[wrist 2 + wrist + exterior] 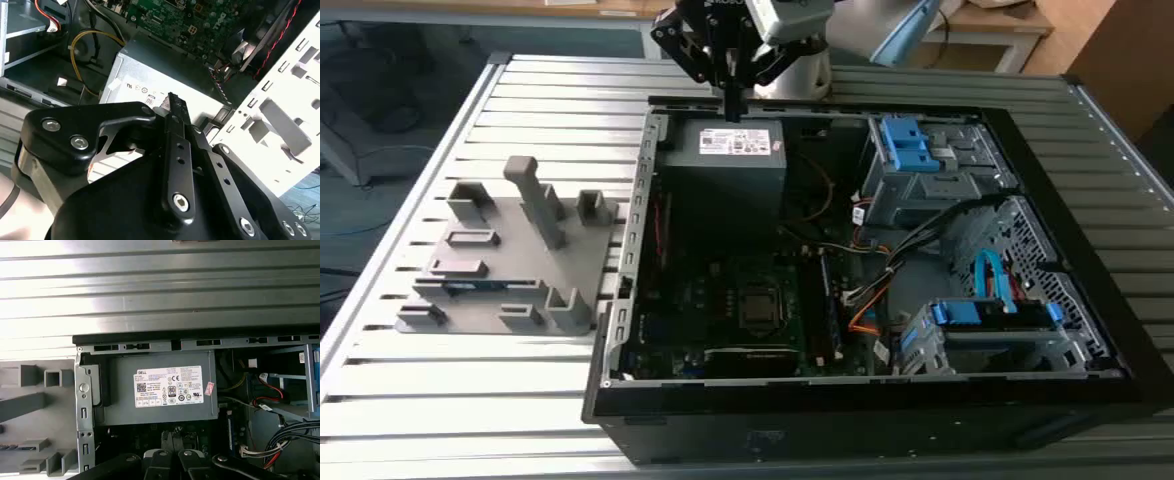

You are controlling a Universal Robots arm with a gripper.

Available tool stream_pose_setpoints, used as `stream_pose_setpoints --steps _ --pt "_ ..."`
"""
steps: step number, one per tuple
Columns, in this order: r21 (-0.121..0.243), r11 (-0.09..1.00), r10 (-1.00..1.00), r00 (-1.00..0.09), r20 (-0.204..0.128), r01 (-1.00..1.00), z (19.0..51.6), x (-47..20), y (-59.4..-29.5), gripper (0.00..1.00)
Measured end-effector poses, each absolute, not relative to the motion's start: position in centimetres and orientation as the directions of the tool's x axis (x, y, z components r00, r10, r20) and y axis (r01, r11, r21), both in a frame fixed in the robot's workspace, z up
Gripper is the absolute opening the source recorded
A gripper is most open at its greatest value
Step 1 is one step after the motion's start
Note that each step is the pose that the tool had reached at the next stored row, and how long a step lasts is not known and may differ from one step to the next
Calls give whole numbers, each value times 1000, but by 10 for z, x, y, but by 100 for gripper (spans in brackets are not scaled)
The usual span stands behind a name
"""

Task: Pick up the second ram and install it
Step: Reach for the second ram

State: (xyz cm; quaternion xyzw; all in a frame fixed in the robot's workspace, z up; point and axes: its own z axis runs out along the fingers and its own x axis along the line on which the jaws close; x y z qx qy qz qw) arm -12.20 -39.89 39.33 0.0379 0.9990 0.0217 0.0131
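One blue memory stick, the second ram (478, 287), lies in the grey fixture (520, 262) on the desk (467, 400). It is to the exterior view's left of the open computer case (854, 385) and well apart from my tool (731, 103). My tool hangs above the rear edge of the case, over the power supply (727, 160). Its fingers are drawn narrow with nothing seen between them, and both wrist views show the supply's labelled top below it. Step in hand, as I judge it: the pick, not yet begun at the stick; installation is untouched. The pick calls for the tool to stand over the fixture, opened wider than the thin board and aligned with its long edges. It should close on those edges rather than on the chips, because the fixture walls appear to sit close beside the stick.
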Motion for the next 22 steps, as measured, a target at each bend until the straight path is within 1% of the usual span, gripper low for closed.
stream_pose_setpoints --steps 8,22 --pt "44 996 76 -997 -24 75 393 -126 -399 10" --pt "45 996 76 -997 -27 75 393 -190 -399 10"
